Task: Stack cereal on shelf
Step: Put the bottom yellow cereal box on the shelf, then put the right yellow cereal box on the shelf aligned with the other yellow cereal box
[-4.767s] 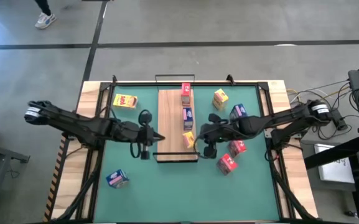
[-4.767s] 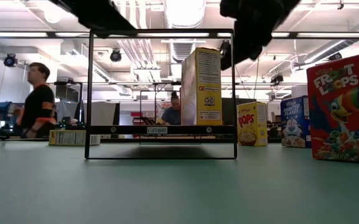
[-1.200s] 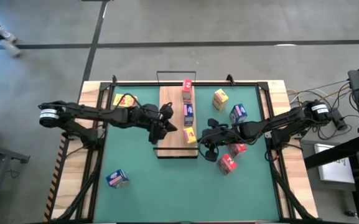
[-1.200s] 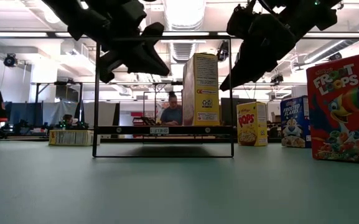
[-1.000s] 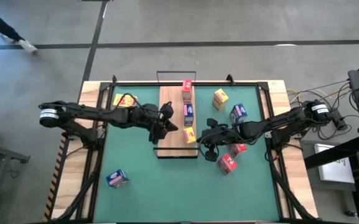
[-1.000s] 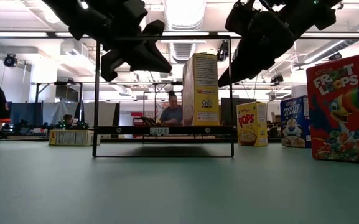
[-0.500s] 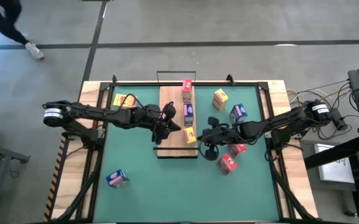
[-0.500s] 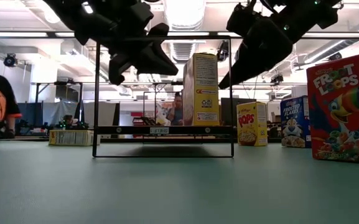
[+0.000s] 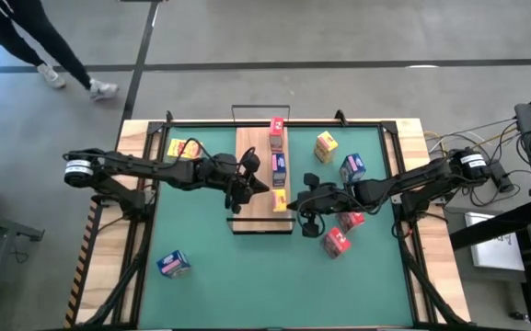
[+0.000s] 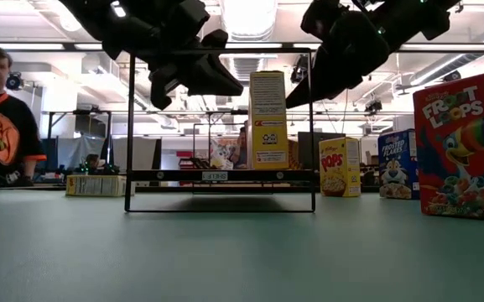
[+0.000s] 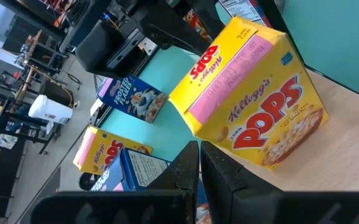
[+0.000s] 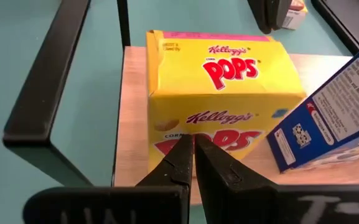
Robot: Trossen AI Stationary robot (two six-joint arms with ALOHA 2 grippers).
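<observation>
The light-wood shelf (image 9: 251, 207) lies on the green mat with three cereal boxes standing in a row on its right half: red (image 9: 275, 133), blue (image 9: 278, 168) and yellow Pops (image 9: 281, 198). My left gripper (image 9: 261, 187) is shut over the board, its tip (image 11: 199, 152) at the yellow box's (image 11: 247, 99) left side. My right gripper (image 9: 294, 204) is shut at the same box's right side (image 12: 219, 99). In the low view the yellow box (image 10: 268, 120) stands upright on its bottom face. My left gripper's shut fingertips (image 11: 191, 152) stand at the yellow box's upper left edge, coming level from the table's left; I cannot tell whether they touch it. My right gripper presses its shut fingertips (image 12: 185, 152) against the upper part of the yellow box's printed right face (image 12: 195, 134), slanting down from the table's right. The box stands upright on the board.
Loose boxes lie on the mat: yellow (image 9: 184, 148) at far left, blue (image 9: 173, 265) at near left, yellow (image 9: 326, 144), blue (image 9: 352, 166) and two red (image 9: 351, 219) (image 9: 336, 242) right of the shelf. Black wire frames (image 10: 221, 176) stand at the shelf's ends. A person walks beyond the table.
My right gripper has gone a little toward the table's left against the yellow box, which has turned about on the board and now shows a narrower face in the low view. My left gripper has moved over the board toward the box's left side.
</observation>
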